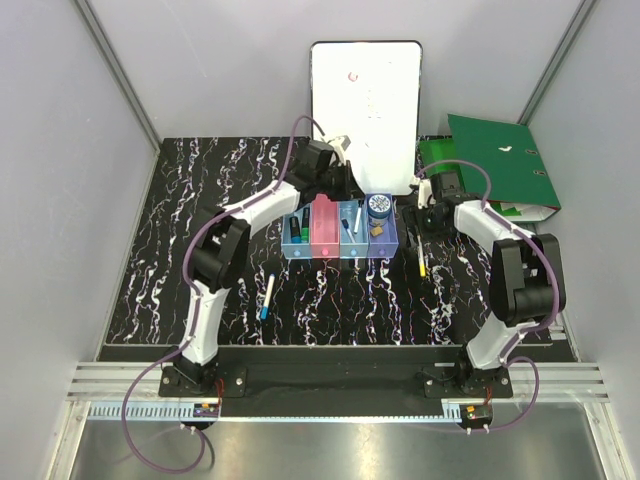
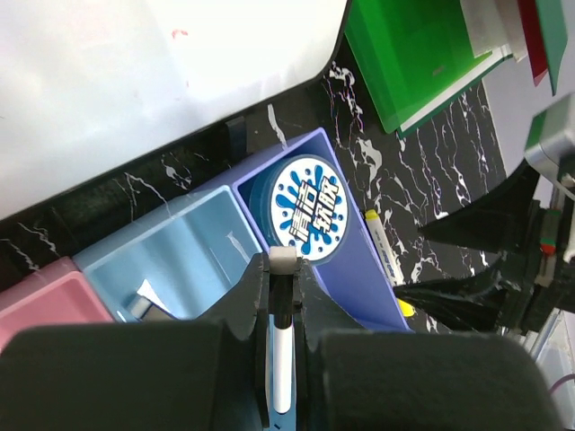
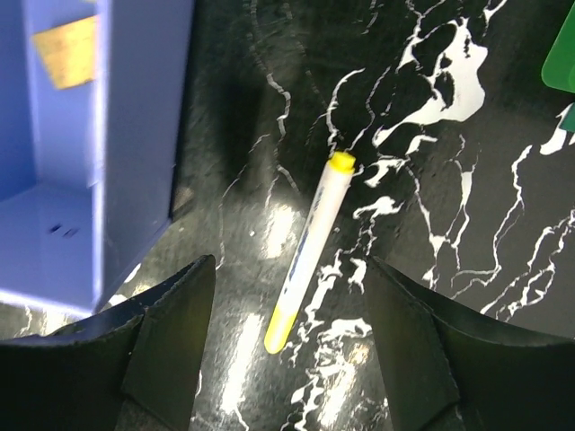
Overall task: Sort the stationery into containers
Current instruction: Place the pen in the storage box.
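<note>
A row of four bins (image 1: 325, 250) is set on the table (image 1: 200, 200), with a board (image 1: 365, 100) propped behind it and a binder (image 1: 500, 165) behind and to the right. A marker (image 1: 297, 225) is noted in the leftmost bin, a binned pen (image 1: 355, 222) in the third, and a round tub (image 1: 379, 206) behind a small block (image 1: 378, 231) in the rightmost. A loose pen (image 1: 267, 297) is laid before the row's left end, a second pen (image 3: 310, 251) just right of the row under the spread right gripper (image 3: 289, 269), and a held pen (image 2: 282, 359) is clamped in the left gripper (image 2: 283, 269) above the row's rear.
</note>
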Controlling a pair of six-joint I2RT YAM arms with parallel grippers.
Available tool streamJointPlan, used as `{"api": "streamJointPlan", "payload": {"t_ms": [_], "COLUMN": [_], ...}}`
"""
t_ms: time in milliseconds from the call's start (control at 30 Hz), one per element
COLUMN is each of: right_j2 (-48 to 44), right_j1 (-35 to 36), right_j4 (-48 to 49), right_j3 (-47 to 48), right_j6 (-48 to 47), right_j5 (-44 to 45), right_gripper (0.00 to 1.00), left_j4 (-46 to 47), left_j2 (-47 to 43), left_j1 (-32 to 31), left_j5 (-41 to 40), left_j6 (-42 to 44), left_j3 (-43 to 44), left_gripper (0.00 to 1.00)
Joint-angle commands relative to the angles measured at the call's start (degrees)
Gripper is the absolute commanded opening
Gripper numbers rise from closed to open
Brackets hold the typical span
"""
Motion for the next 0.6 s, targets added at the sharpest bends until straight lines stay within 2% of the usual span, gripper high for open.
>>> {"api": "streamJointPlan", "payload": {"t_ms": [0,400,567], "right_j2": [1.67,1.85,1.84], "right_j1": [-1.44,-3.11,-3.20], "right_j4": [4.04,6.24,6.86], "right_j3": [0.27,-3.95,-4.83], "right_j6": [1.30,1.92,1.74], "right_j5": [-0.69,-1.48,-2.28], "right_gripper": [0.74,0.71,0.70], "left_j4": [3.05,1.56,1.99], "left_j2": [-0.14,-3.75,-3.84], "left_j1": [-0.29,-0.46,-0.46], "left_j5": [-1.39,-4.99,-5.43], "left_j6": [-0.33,2.13,2.75], "left_j3": [1.63,-6.62,-8.39], "left_gripper": [0.00,0.00,0.18]}}
